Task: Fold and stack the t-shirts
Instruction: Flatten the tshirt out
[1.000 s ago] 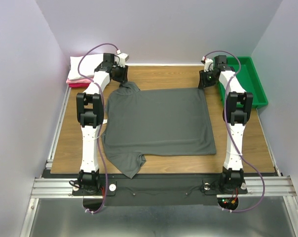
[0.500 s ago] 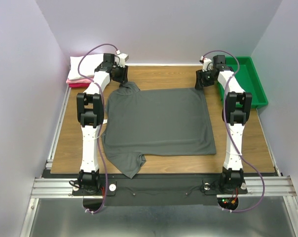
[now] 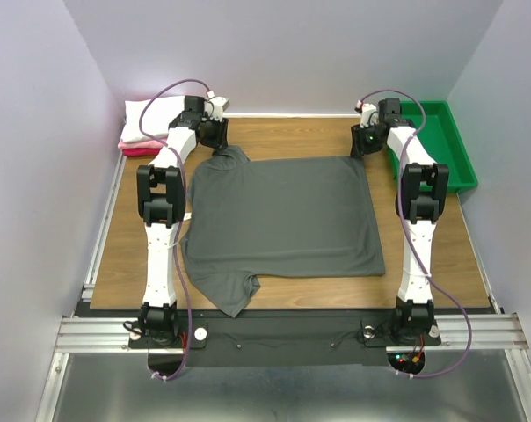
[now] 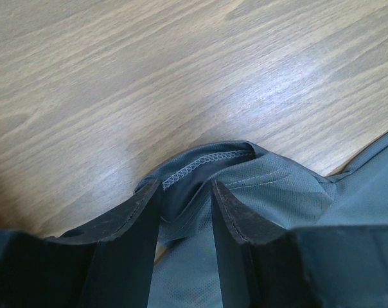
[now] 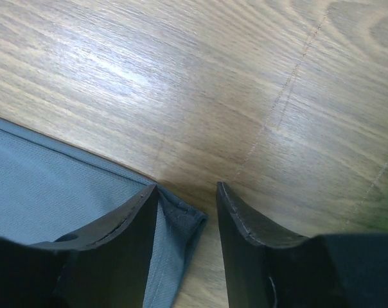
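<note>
On the wooden table (image 3: 125, 255) lies the grey shirt (image 3: 283, 215). It is spread out flat in the middle, between the two arms. One sleeve sticks out at the near left, close to the left arm. The other sleeve is at the far left, and it is bunched up a bit.

The left gripper (image 3: 217, 136) is at that far left sleeve. In the left wrist view its two fingers (image 4: 133, 237) are apart, with a fold of the grey cloth loose between them. The fold stands up off the wood like a small arch. The hem (image 4: 194, 167), with its line of stitches, shows just past the fingertips.

The right gripper (image 3: 362, 145) is at the far right corner of the grey shirt. In the right wrist view its fingers (image 5: 245, 224) are spread apart and low by the wood. The corner of the shirt lies flat between them. It is close to the finger on the left of that view, and bare wood shows next to the other finger. The fingers are not squeezing the cloth.

At the far left corner sits a pile of folded shirts. A white shirt (image 3: 147, 114) is on top and a pink shirt (image 3: 134, 142) is under it. The pile is near the left gripper but does not touch the grey shirt. On the far right is a green tray (image 3: 450, 149), just beside the right arm.
</note>
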Robot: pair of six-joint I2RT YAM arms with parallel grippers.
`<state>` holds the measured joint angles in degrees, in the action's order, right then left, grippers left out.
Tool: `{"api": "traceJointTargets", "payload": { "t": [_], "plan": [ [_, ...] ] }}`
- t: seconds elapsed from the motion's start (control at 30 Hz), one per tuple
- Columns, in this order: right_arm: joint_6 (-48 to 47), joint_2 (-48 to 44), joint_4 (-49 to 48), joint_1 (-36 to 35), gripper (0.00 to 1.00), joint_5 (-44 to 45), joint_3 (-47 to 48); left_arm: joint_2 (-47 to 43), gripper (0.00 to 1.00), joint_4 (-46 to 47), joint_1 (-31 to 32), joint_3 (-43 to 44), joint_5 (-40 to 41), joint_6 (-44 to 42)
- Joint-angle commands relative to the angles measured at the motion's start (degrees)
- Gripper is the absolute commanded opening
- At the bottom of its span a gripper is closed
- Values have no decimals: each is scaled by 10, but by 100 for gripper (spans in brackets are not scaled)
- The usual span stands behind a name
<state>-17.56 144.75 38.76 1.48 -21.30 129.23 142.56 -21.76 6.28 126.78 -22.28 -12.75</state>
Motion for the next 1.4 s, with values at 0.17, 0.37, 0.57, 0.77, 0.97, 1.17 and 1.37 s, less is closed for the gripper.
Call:
{"api": "traceJointTargets", "payload": {
  "t": [0.17,0.37,0.57,0.77,0.97,1.17,1.37],
  "plan": [
    [-9,-28,-17,2,30,-12,-24,0,39,-8,-4,26,-10,8],
    [2,-27,-16,2,1,-23,-11,6,12,-14,-5,38,-20,14],
    [1,-37,-16,2,1,-24,-12,-10,0,-9,-10,42,-31,15],
    [2,-62,-17,2,1,-45,-10,-62,0,10,-13,22,-51,9],
    [-7,-89,-17,2,1,-41,-13,-133,0,11,-13,-23,-51,-18],
    [-16,-112,-17,3,1,-45,-25,-191,0,6,-11,-94,-48,-62],
    [-30,-142,-17,3,1,-55,-64,-236,0,8,-7,-151,-43,-81]
  ]
}}
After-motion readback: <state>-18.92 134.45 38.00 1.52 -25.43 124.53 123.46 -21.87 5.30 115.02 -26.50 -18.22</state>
